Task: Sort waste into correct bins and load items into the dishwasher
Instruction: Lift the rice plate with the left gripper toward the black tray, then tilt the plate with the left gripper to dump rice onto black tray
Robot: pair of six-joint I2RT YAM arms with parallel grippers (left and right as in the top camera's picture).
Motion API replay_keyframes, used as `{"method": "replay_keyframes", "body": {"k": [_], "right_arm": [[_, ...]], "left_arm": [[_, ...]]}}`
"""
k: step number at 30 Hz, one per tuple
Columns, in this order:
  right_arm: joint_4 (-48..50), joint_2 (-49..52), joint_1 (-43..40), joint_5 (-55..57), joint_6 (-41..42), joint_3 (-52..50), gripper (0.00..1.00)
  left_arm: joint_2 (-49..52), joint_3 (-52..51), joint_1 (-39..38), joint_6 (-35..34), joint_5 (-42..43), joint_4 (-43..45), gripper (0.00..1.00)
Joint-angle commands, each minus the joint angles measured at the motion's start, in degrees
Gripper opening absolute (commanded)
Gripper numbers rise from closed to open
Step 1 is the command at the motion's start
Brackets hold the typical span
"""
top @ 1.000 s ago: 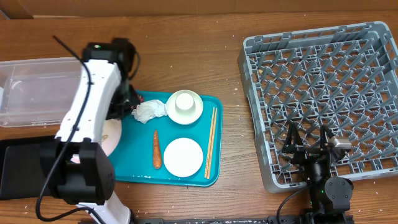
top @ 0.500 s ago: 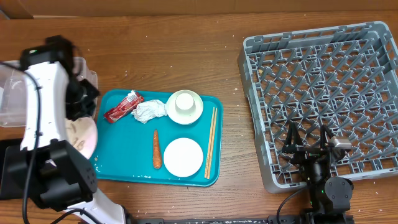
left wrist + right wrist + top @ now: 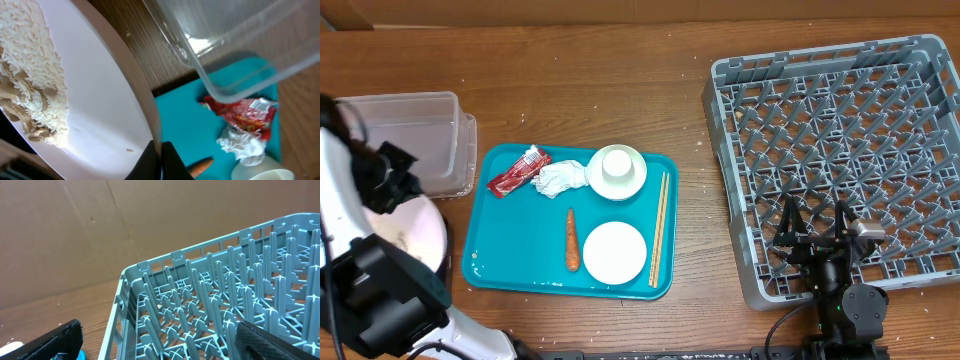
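My left gripper is shut on the rim of the pale pink plate, which is tilted and carries white rice scraps. Seen from overhead, the plate hangs at the far left, just in front of the clear tub. On the teal tray lie a red wrapper, a crumpled tissue, a carrot, chopsticks, a white cup set on a small dish, and a round white bowl. My right gripper stands open at the near side of the grey dish rack.
My white left arm covers the table's front left corner and hides most of what lies under it. The clear tub's corner is close above the plate's rim. A brown cardboard wall stands behind the rack.
My left arm has swung left off the teal tray with the plate in its grip, uncovering the red wrapper. The right arm has not moved.
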Motion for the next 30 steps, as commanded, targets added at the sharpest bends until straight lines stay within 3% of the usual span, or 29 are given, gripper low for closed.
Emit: {"method": "replay_keyframes", "body": {"k": [1, 16, 30], "right_arm": [[0.17, -0.46, -0.15, -0.07, 0.07, -0.61, 1.0], [0.17, -0.46, -0.15, -0.07, 0.07, -0.61, 1.0], [0.17, -0.46, -0.15, -0.07, 0.07, -0.61, 1.0]], "left_arm": [[0.35, 1.64, 5.05, 3.37, 7.54, 0.52, 0.04], [0.35, 1.64, 22.84, 9.66, 27.47, 0.98, 0.04], [0.35, 1.64, 32.37, 14.82, 44.48, 0.66, 0.04]]}}
